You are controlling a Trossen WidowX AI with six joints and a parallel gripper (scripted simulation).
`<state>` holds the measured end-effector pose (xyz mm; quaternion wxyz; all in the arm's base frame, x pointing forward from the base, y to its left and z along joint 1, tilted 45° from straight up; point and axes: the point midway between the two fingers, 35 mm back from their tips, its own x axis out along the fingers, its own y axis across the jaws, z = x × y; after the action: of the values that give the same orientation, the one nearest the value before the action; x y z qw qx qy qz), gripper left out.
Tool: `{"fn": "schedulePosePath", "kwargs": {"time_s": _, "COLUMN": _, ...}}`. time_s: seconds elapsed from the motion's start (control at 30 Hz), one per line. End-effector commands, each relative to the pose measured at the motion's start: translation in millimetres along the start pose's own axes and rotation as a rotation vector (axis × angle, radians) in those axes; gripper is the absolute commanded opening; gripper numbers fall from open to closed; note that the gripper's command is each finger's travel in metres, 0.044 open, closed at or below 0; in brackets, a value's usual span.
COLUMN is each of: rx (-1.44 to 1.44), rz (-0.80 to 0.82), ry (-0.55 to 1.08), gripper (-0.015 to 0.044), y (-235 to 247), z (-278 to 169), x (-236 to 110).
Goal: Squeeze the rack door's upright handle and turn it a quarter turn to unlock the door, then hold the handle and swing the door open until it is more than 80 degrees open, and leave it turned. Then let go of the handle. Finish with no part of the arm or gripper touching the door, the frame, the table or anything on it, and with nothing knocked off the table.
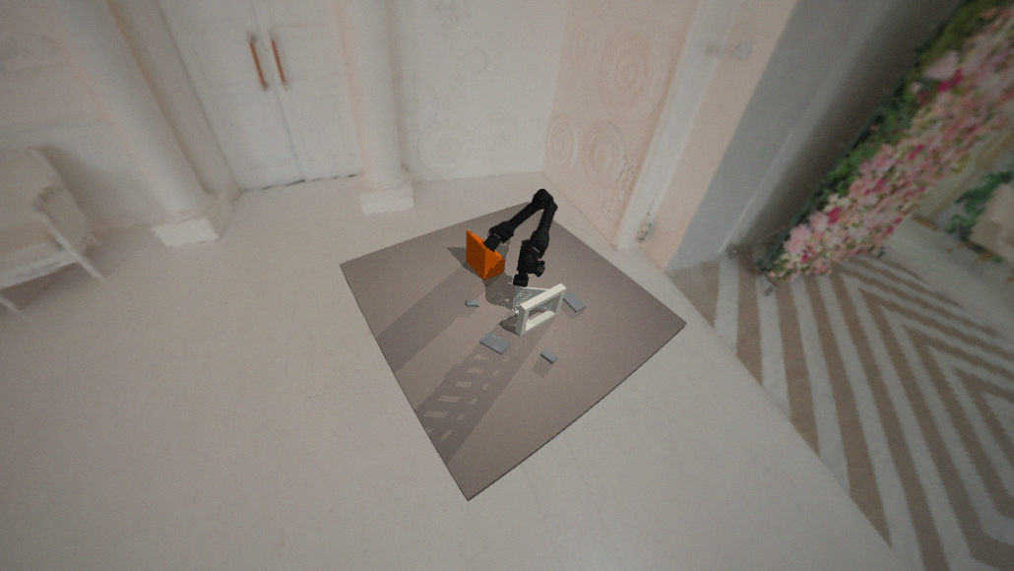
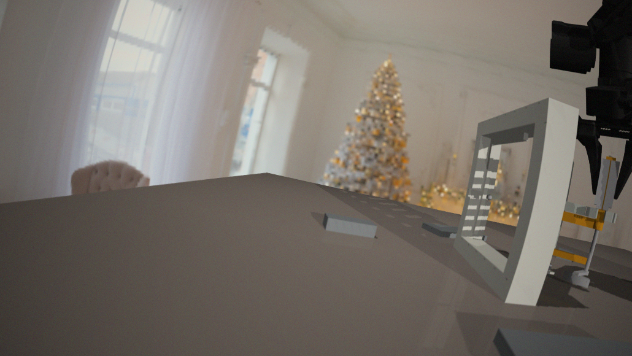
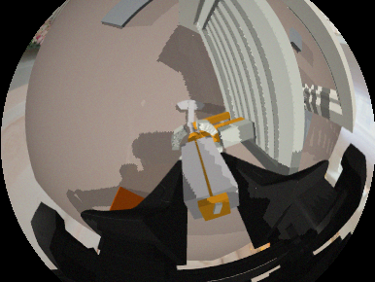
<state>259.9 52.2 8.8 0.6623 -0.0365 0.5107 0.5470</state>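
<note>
Grips the grey upright plastic handle with an orange stripe [image 2: 608, 185] [image 3: 209, 170] between the fingers of the black hand [image 1: 521, 281] [image 2: 606, 194] [image 3: 200, 160], closed on it from both sides. Cannot make out the handle from the top. Stands, at the handle's side, swung out from the frame: the pale slatted door [image 1: 523, 297] [image 3: 287, 97], at an angle too hard to judge; hidden largely by the frame in the exterior view. Surrounds the doorway with the off-white rectangular frame [image 1: 523, 320] [image 2: 546, 199] [image 3: 340, 63], upright on the brown-grey tabletop [image 1: 553, 397] [image 2: 221, 265] [image 3: 87, 97]. Loses the black jointed arm [image 1: 544, 220] [image 2: 616, 53] past the exterior view's top and right edges. Shows only a corner of the bright orange block [image 1: 482, 258] [image 3: 125, 199] in the wrist view. Lies near the frame: a small grey block [image 1: 548, 355] [image 2: 350, 225].
</note>
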Motion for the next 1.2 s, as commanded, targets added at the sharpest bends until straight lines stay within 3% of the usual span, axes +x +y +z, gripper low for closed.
{"fn": "schedulePosePath", "kwargs": {"time_s": 0.0, "rx": 0.081, "rz": -0.001, "ry": -0.006, "gripper": 0.0026, "y": 10, "z": 3, "x": 0}}
{"fn": "schedulePosePath", "kwargs": {"time_s": 1.17, "rx": 0.577, "rz": 0.004, "ry": -0.007, "gripper": 0.0026, "y": 76, "z": 38, "x": 0}}
